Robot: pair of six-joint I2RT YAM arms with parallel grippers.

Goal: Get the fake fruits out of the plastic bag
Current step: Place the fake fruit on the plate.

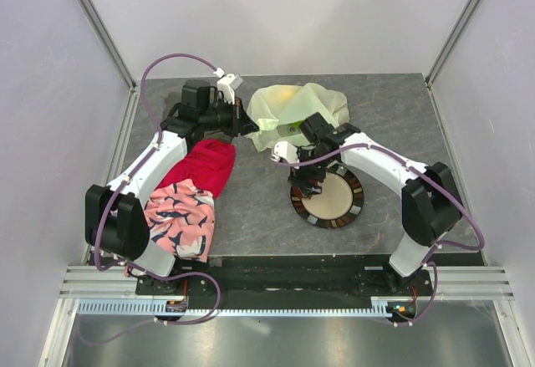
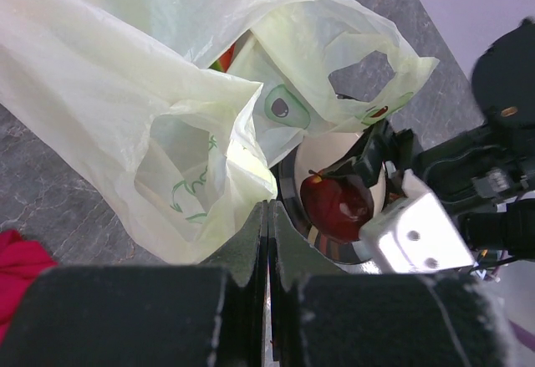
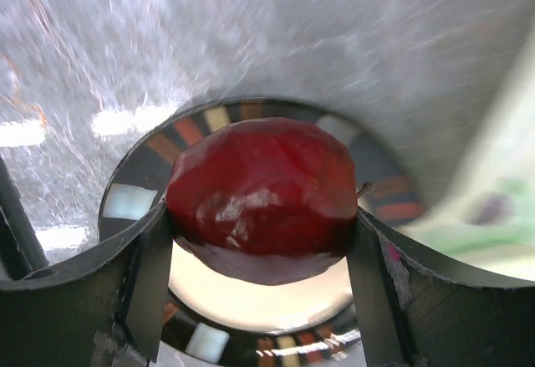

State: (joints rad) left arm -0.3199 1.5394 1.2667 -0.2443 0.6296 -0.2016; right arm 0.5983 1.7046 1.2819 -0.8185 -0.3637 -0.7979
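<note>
The plastic bag (image 1: 297, 112) lies just beyond the plate (image 1: 357, 204). At its edge the left gripper (image 2: 267, 215) is pressed together; a pinch is unclear. Over the plate, the right gripper (image 1: 307, 185) clamps the apple (image 3: 263, 196). Best lower it onto the plate before releasing. One bag, one plate, one apple out.

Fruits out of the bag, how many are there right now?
1. The red apple, clamped in the right gripper above the plate. A yellow one shows through the bag; more may be hidden inside.
</note>
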